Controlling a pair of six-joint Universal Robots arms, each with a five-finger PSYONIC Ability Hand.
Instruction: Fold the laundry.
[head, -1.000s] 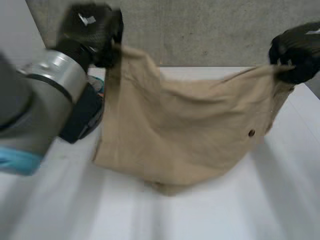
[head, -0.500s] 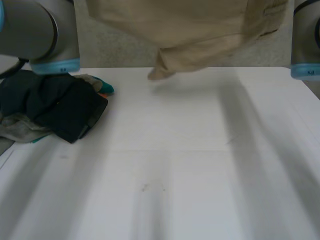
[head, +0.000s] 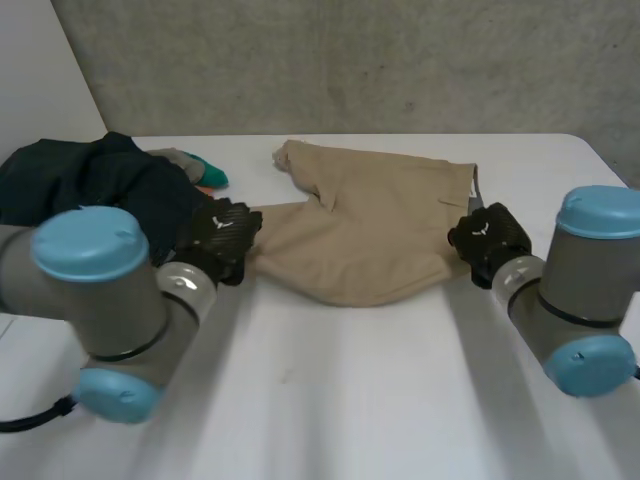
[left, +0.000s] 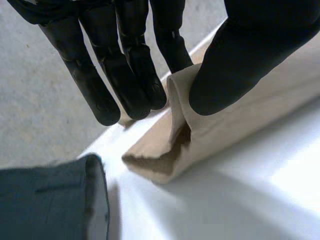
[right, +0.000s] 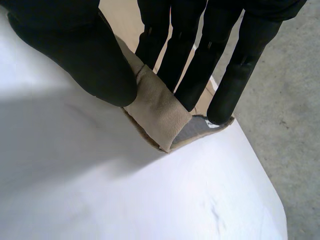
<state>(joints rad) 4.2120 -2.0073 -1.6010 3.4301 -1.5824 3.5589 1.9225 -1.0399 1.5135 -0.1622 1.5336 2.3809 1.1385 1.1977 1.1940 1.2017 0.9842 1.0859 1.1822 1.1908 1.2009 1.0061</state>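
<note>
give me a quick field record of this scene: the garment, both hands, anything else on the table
garment: tan garment, lying rumpled on the white table between the two hands
left robot hand: thumb and fingers pinch a fold at the garment's left end
right robot hand: thumb and fingers pinch the garment's right corner
other items: pile of dark clothes at the table's far left, beside the left arm
task state: garment laid down, not yet a neat fold

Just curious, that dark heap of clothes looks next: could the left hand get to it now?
Probably, once free: the dark heap lies beside the left hand, nothing between them, but that hand is pinching a corner of the tan garment and would have to let go first.
</note>
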